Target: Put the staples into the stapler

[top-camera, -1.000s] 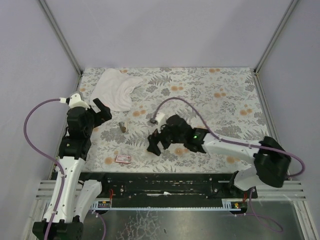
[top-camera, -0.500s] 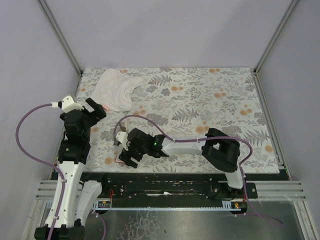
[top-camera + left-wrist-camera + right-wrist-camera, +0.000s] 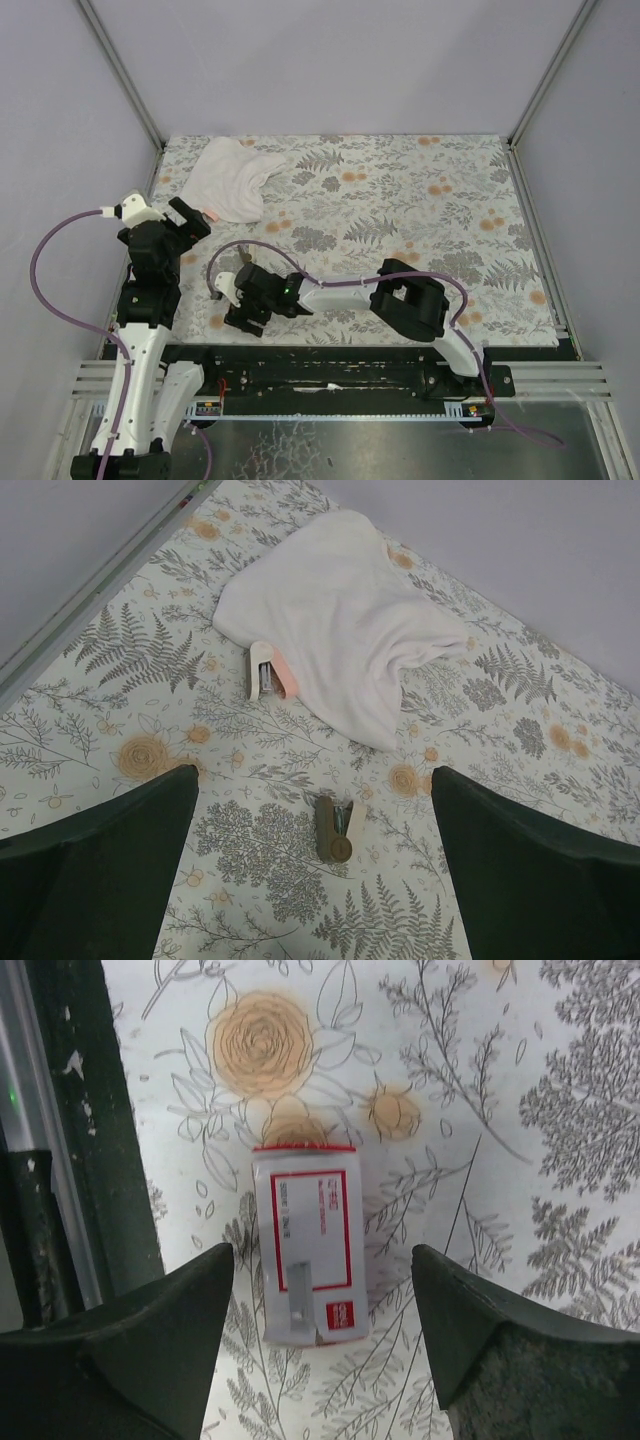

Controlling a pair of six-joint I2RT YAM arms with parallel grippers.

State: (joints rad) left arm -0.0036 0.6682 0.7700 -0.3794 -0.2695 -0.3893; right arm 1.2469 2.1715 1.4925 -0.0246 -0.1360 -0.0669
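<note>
Right arm (image 3: 340, 290) has swung over to the red box (image 3: 308, 1243), which lies on the counter (image 3: 480, 1080) between the spread right jaws, while the left jaws are spread too and the stapler (image 3: 335, 830) sits untouched, so nothing is loaded yet.

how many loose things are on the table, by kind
red staple box: 1
small staplers: 2, the tan stapler and the pink-and-white stapler beside the cloth
white cloth: 1
total: 4
</note>
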